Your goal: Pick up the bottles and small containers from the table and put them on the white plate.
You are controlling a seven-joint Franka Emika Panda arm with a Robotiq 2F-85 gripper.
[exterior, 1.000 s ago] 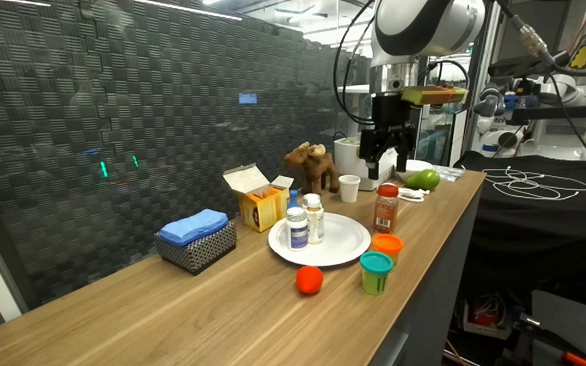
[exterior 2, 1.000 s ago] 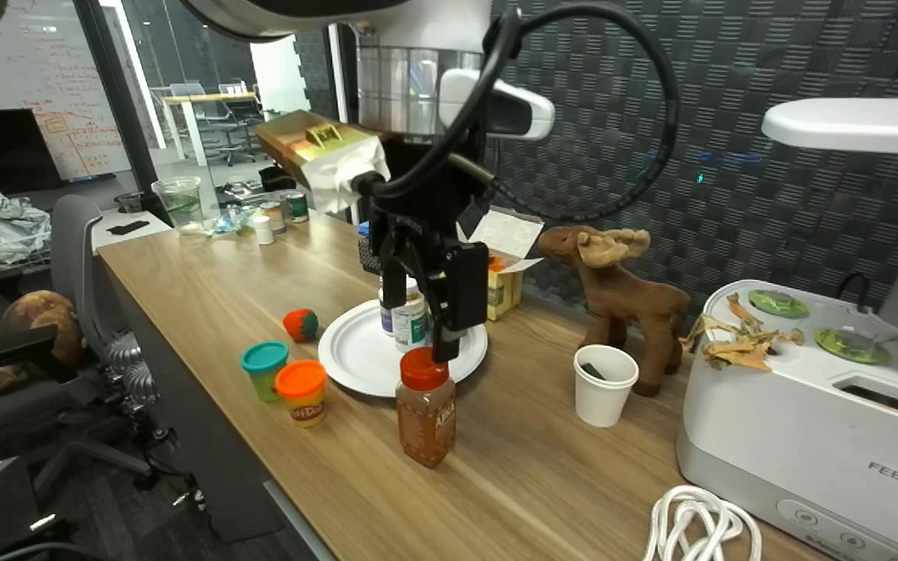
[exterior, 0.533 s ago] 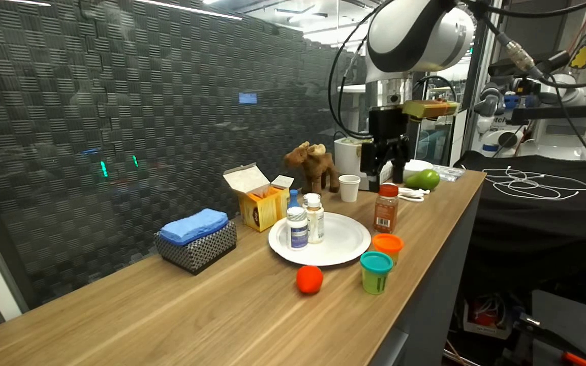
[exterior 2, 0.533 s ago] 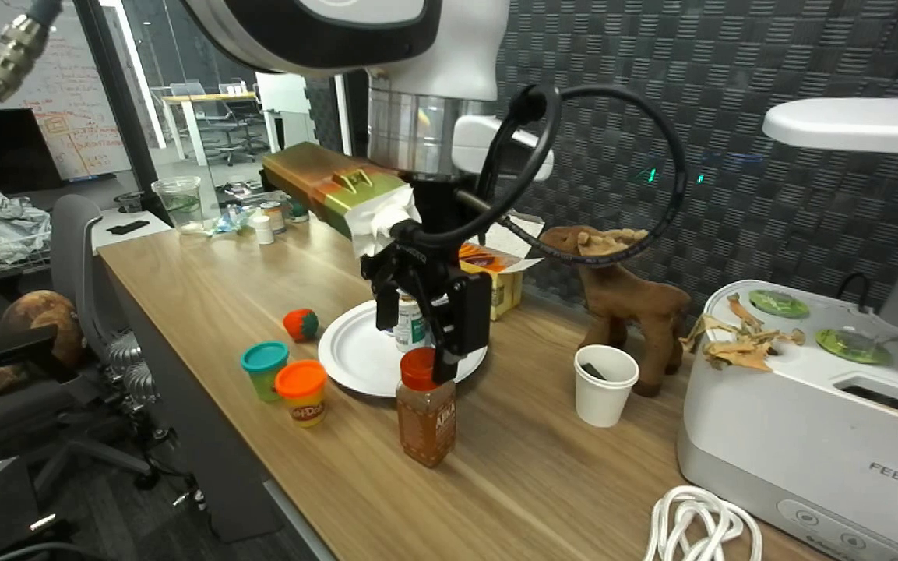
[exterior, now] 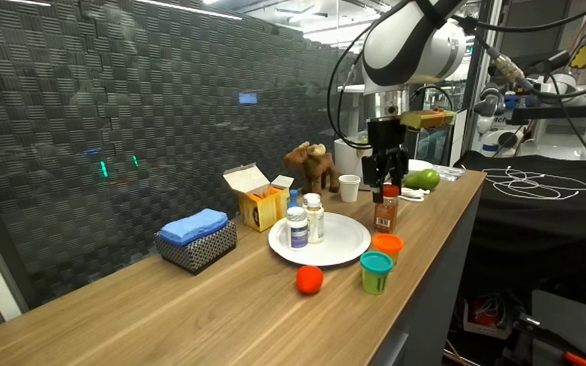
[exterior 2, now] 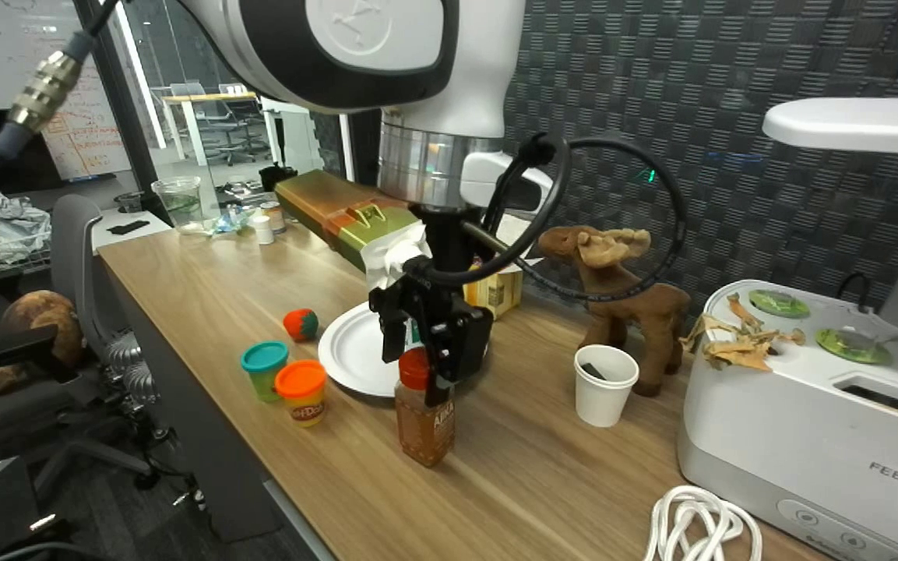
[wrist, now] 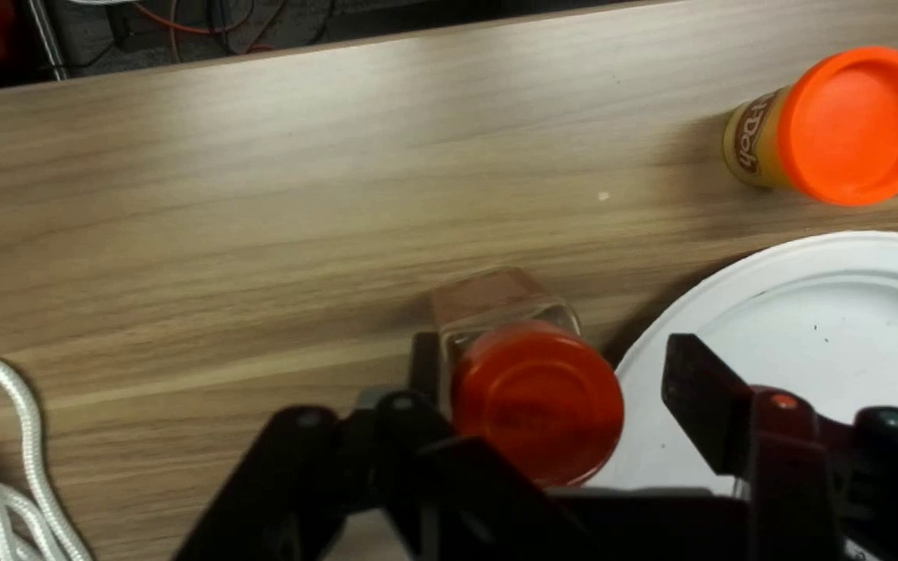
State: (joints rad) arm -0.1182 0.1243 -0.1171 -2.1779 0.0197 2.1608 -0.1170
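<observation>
wooden table (exterior: 171,320): one white plate (exterior: 343,239), two lidded tubs (exterior 2: 301,393), one reddish-brown bottle (exterior: 385,217), jaws parted around its cap (wrist: 538,401)

The arm (exterior: 399,51) now sits lower than a second ago and, in an exterior view, slightly farther left. The parted jaws, earlier just above the red lid (wrist: 538,409) of the bottle (exterior: 385,217), are now down at lid height, one to either side.

In exterior view, looks along surface (exterior: 181,310), farther off; in exterior view, faces back, near arm (exterior 2: 417,78); in wrist view, looks closely down, sharing white plate (wrist: 869,343) with both.
</observation>
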